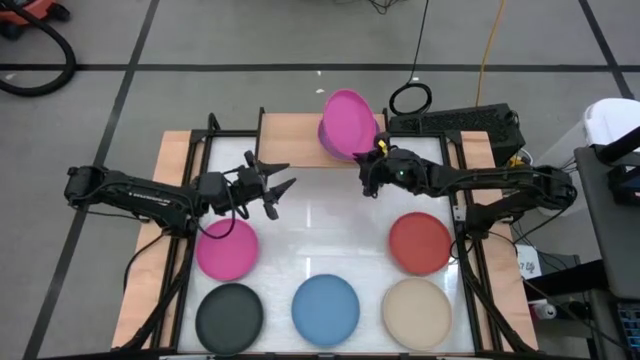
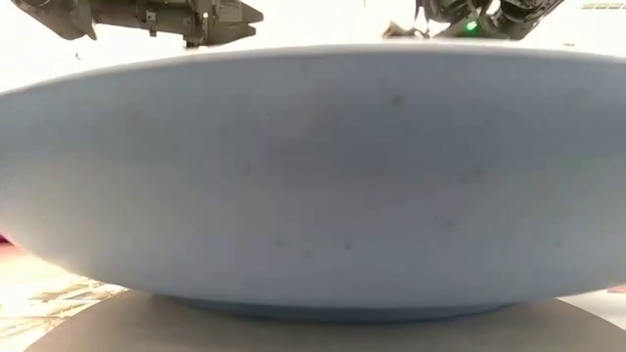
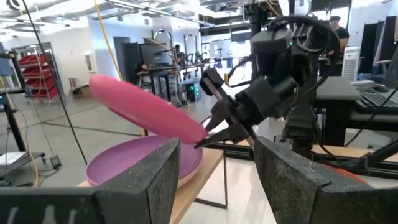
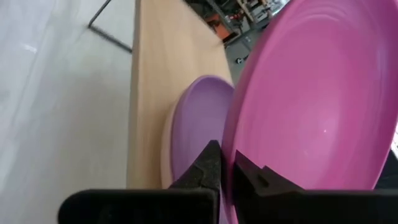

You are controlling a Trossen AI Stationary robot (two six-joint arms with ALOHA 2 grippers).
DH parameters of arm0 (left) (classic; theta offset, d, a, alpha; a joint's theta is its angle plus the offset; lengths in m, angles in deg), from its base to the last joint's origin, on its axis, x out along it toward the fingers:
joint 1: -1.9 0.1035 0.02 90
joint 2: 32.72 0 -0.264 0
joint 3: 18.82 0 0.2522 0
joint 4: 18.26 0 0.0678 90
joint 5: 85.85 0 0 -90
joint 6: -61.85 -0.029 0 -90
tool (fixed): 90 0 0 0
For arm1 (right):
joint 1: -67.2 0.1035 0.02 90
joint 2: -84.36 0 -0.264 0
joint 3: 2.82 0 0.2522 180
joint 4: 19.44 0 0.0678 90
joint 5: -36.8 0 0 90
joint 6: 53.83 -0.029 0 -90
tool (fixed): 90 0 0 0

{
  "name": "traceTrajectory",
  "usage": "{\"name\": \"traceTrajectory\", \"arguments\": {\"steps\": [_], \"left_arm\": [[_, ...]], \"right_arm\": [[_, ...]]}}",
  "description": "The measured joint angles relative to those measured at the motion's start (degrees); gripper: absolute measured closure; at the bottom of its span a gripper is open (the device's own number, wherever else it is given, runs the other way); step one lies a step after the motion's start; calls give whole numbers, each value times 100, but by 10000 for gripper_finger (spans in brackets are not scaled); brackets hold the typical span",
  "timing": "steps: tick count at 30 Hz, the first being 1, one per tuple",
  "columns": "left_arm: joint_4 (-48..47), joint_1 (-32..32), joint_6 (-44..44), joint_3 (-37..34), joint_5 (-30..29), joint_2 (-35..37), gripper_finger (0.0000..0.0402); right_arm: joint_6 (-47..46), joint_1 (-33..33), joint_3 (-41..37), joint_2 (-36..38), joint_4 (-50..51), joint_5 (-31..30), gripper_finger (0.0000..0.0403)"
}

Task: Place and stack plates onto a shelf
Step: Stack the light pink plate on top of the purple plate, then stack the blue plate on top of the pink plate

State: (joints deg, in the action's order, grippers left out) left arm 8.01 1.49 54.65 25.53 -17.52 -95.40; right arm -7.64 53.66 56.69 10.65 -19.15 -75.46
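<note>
Over the shelf [image 1: 300, 135] at the far edge of the table, the right gripper [image 1: 374, 158] pinches the rim of a magenta plate [image 1: 348, 124], fingers clamped on its edge. That plate is tilted — in the left wrist view it slopes down toward the gripper, its raised side pointing away across the shelf, above a purple plate [image 3: 140, 163] lying flat on the light wood. A paler rim peeks out under the purple one in the right wrist view, possibly the light pink plate, though too little shows to be sure. From above, the held plate covers nearly all of the stack.

Low down, the blue plate [image 2: 313, 176] fills almost the whole low view; only scraps of the two arms show above its rim.

On the white table, the second magenta plate [image 1: 226, 249], the black plate [image 1: 229, 315], the blue, the beige plate [image 1: 417, 311] and the red plate [image 1: 419, 242] lie flat and apart, the front three close to the lower edge of the high view.

Left gripper [image 1: 277, 190] hovers over the table's left-centre, fingers spread and holding nothing, pointed toward the other arm.

No writing or label can be read.
</note>
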Motion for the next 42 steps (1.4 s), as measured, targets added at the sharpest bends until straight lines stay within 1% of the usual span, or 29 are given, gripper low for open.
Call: {"name": "traceTrajectory", "arguments": {"steps": [4,15,20,24,28,33,36,40,42], "left_arm": [[1,0,-1,0,0,0,190],[4,0,-3,0,0,0,190],[4,0,-5,0,0,0,190],[4,0,-7,0,0,0,190],[4,0,-4,0,0,0,190],[8,0,54,0,2,0,190],[8,0,275,2,8,0,190],[6,0,545,2,289,0,190],[6,-5,589,2,456,0,190]], "right_arm": [[-29,0,1,2,13,-16,392],[-35,0,1,5,3,-13,314],[-34,0,1,6,1,-15,290],[-89,15,1,83,2,-24,278],[-256,197,1,254,8,-21,271],[-527,350,1,517,21,-15,271],[-784,496,1,707,38,-12,271],[-1128,867,1,1131,19,397,271],[-1338,1092,1,1387,40,452,271]]}}
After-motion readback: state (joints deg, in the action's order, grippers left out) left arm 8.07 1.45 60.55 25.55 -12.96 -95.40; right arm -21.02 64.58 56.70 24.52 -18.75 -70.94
